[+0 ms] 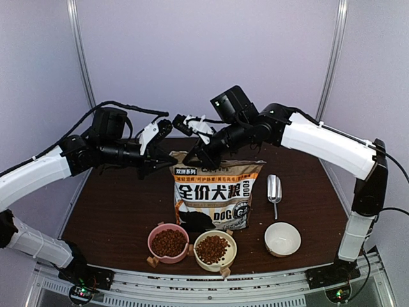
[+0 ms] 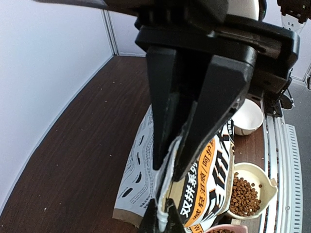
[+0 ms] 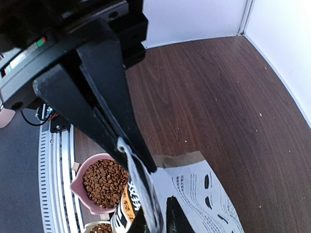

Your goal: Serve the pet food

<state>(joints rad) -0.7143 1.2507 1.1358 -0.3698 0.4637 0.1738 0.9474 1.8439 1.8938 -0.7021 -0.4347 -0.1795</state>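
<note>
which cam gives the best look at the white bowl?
Top external: the white bowl shows whole, rim and bare inside. Left wrist shows only part of it, behind the left gripper. Right wrist doesn't show it.

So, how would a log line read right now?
left gripper: pinching bag top | right gripper: pinching bag top | bag: upright | kibble: in pink bowl and cream bowl | white bowl: empty | scoop: on table
</note>
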